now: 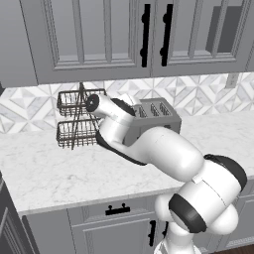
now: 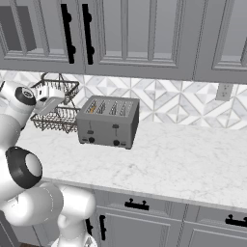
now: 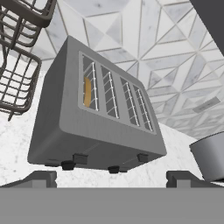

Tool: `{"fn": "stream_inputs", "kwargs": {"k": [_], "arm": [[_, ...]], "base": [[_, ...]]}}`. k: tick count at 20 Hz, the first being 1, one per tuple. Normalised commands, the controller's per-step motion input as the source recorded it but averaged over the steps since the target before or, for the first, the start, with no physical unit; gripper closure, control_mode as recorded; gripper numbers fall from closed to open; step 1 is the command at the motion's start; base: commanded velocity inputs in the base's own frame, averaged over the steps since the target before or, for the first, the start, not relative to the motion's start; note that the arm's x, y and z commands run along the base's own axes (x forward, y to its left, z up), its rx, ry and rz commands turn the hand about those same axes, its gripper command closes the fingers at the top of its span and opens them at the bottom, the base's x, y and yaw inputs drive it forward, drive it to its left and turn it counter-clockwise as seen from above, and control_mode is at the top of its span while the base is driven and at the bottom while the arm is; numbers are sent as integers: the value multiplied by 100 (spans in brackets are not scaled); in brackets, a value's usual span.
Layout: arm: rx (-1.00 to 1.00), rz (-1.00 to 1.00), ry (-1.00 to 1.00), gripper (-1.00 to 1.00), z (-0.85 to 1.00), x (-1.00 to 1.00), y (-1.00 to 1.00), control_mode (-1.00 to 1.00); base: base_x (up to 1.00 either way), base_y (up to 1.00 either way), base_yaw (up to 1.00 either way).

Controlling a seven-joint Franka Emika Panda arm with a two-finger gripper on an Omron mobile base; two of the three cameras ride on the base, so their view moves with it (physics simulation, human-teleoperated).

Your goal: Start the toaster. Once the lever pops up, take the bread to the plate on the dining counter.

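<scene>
A: Levers first. Claw (image 3: 109, 177) hangs spread wide, grasping nothing, above and in front of the toaster (image 3: 94, 118). The left lever (image 3: 80, 158) is already down; wait for it to pop up.

B: And the bread (image 3: 87, 92)?

A: Sunk in the leftmost of 4 slots, beyond the claw, toaster on the bench (image 2: 183, 159).

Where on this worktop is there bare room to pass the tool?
Bare marble runs in front of the toaster along the worktop edge, and to its right toward the wall outlet. It is crowded on its left, where the wire basket rack stands close.
</scene>
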Motion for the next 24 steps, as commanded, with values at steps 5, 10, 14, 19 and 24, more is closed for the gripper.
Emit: {"fn": "stream_inputs", "kwargs": {"k": [5, 10, 14, 19, 24], "arm": [[0, 0, 0, -100, 0, 0, 0, -100], [0, 0, 0, -100, 0, 0, 0, -100], [0, 0, 0, -100, 0, 0, 0, -100], [0, 0, 0, -100, 0, 0, 0, -100], [0, 0, 0, -100, 0, 0, 0, -100]], "base": [[0, 0, 0], [0, 0, 0], [0, 0, 0], [0, 0, 0], [0, 0, 0]]}}
